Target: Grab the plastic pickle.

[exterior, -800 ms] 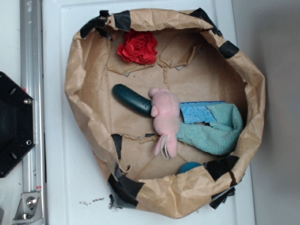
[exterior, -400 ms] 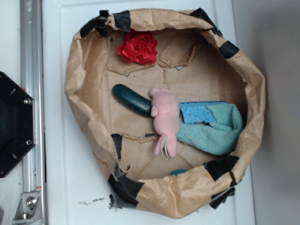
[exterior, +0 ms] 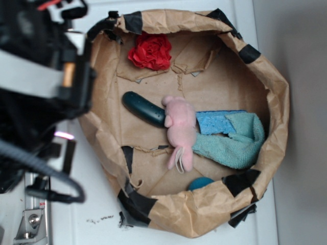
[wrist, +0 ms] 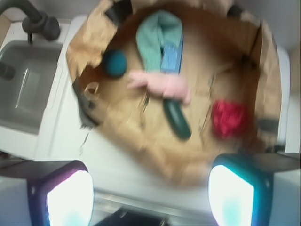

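Note:
The plastic pickle [exterior: 144,108] [wrist: 177,118] is a dark teal-green oblong lying on the floor of a crumpled brown paper bag [exterior: 179,220]. One of its ends touches the head of a pink plush [exterior: 180,130]. My arm [exterior: 41,76] is a blurred black and grey mass at the left, outside the bag's wall and well short of the pickle. In the wrist view my gripper [wrist: 150,188] is open, its two pale pads [wrist: 70,197] far apart over the white surface beside the bag. Nothing is between them.
Also in the bag are a red fabric flower [exterior: 150,52], a blue sponge [exterior: 213,121], a light teal cloth [exterior: 236,142] and a small teal ball [exterior: 200,182] against the near wall. A sink [wrist: 28,89] with a dark faucet [wrist: 37,21] lies beside the bag.
My arm has swung into the exterior view at the left, covering the black base and rail. The teal ball shifted slightly along the bag wall. The pickle has not moved.

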Robot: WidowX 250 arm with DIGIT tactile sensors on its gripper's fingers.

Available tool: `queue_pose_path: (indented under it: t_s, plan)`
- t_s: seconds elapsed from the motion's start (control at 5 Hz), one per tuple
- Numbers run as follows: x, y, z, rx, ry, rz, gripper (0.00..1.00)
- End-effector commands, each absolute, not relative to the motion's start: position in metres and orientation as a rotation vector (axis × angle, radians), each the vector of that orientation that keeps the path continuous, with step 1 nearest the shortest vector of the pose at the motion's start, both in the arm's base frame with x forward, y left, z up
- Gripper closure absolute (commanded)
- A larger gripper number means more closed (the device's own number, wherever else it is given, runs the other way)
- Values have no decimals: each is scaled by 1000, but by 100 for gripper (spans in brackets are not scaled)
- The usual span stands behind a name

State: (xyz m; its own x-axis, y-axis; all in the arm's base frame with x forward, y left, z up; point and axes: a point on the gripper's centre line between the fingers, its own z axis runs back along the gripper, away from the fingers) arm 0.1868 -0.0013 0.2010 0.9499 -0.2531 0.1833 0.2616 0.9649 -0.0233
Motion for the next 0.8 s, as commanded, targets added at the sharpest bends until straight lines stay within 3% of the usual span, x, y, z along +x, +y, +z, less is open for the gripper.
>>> queue_pose_path:
  t_s: [0.0,0.4,0.6]
  plan:
    - [224,29,135,-22,-103,-259,0]
    - [244,45,86,-23,-69,-259,0]
    - [234,26,60,32,-63,-415,0]
